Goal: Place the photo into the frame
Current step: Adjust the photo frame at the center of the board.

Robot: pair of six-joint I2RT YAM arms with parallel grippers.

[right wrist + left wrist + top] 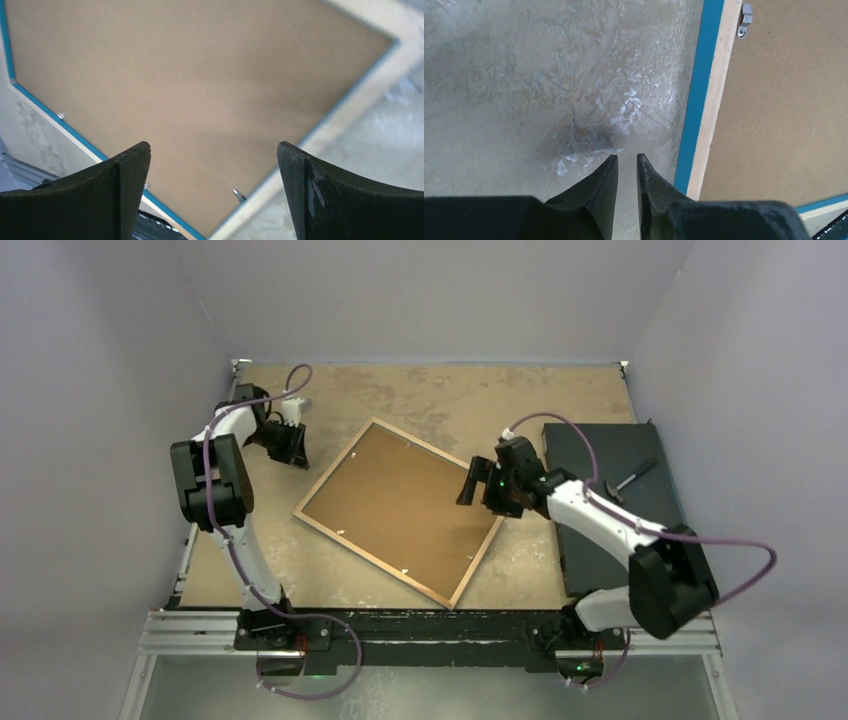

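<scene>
Two arms were over the table (450,390), and the frame (372,560) lay face down at its middle, wood rim up, with the brown backing board (395,505) sitting inside it. I could not see the photo anywhere; whether it was under that board I could not tell. The left gripper (626,157) hung over bare table at about ten o'clock of the frame, just outside the blue edge, its jaws only a sliver apart and gripping nothing. The right gripper (212,147) hovered above the board near the three o'clock corner, its jaws spread wide and empty. Small metal clips (744,20) showed along the rim. By my guess the work concerned those clips and the board. It would go best with one arm pressing the rim steady while the other's fingertip pushed each clip sideways, low and slow, so the frame did not skate.
</scene>
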